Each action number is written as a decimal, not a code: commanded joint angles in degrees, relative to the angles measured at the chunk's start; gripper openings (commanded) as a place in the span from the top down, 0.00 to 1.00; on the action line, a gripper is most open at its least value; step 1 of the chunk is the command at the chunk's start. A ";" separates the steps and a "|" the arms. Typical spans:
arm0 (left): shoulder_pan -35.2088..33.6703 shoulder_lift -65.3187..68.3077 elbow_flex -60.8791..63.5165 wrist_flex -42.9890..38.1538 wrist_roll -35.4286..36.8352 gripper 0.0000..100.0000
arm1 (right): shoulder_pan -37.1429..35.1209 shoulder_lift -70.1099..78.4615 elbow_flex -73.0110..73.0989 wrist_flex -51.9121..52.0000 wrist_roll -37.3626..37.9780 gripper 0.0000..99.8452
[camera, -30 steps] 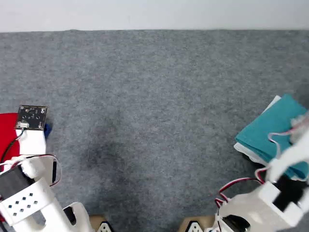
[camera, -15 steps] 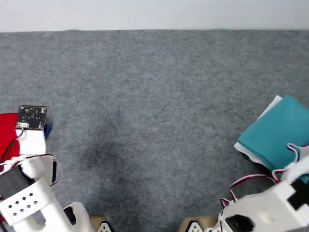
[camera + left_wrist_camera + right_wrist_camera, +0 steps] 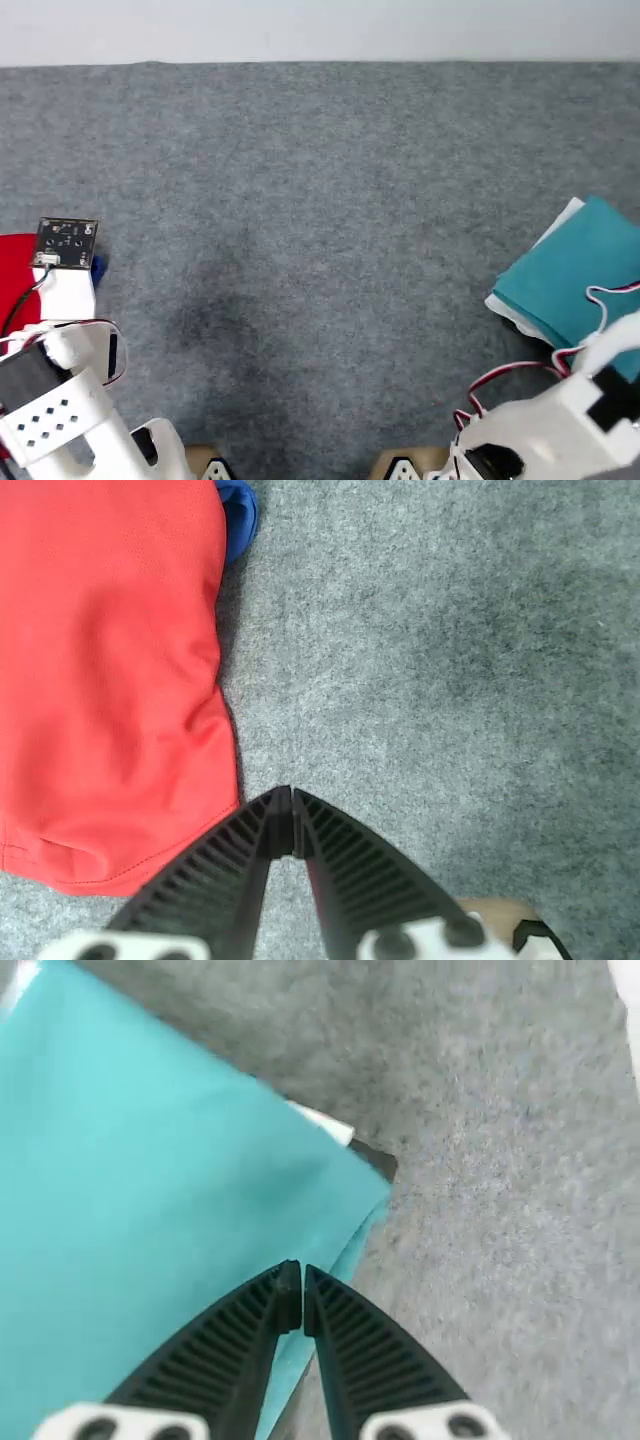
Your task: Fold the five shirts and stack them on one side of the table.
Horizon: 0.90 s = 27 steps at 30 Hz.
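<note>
Seemingly between shirts: the right gripper (image 3: 296, 1295), pressed together and empty, hangs over the teal stack (image 3: 150, 1180) at the tabletop's right edge. The left gripper (image 3: 291, 818), likewise closed, must open for the red shirt (image 3: 100, 660).

No word, number, label or sign is showing clearly enough to be read in any view. The small dark circuit board (image 3: 66, 243) by the left edge of the table (image 3: 320, 200) is carrying a few tiny pale marks, and they are too small to make out.
</note>
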 commanded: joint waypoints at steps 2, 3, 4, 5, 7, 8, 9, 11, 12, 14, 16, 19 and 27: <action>0.26 -0.79 -0.31 -0.88 0.09 1.00 | 3.38 6.90 -3.08 -6.99 0.35 0.99; 0.26 -0.79 -0.31 -0.88 0.09 1.00 | 3.47 8.31 -3.16 -7.25 0.35 0.99; 0.26 -0.79 -0.31 -0.88 0.09 1.00 | 3.47 8.57 -3.16 -7.16 0.35 0.99; 0.26 -0.79 -0.31 -0.88 0.09 1.00 | 3.38 8.22 -3.16 -6.11 0.35 0.99; 0.26 -0.79 -0.31 -0.88 0.09 1.00 | 2.86 5.67 -3.25 -3.82 0.26 0.99; 0.26 -0.79 -0.31 -0.88 0.09 1.00 | 2.33 3.91 -3.25 -2.86 0.26 0.99; 0.26 -0.79 -0.31 -0.88 0.09 1.00 | 1.98 2.07 -3.25 -1.71 0.26 0.99; 0.26 -0.79 -0.31 -0.88 0.09 1.00 | 1.10 -1.89 -3.25 0.13 0.26 0.99; 0.26 -0.79 -0.31 -0.88 0.09 1.00 | 0.57 -3.91 -3.25 1.10 0.26 0.99; 0.26 -0.79 -0.31 -0.88 0.09 1.00 | -0.57 -7.96 -3.16 4.18 0.26 0.99; 0.26 -0.79 -0.40 -0.88 0.09 1.00 | -1.89 -12.00 -3.16 8.31 0.26 0.99; 0.26 -0.88 -1.01 -0.53 0.18 1.00 | -3.74 -17.80 -3.16 16.75 0.18 0.99; -0.26 -0.88 -8.13 0.09 0.00 0.99 | -8.22 -26.33 -2.81 35.56 0.18 0.99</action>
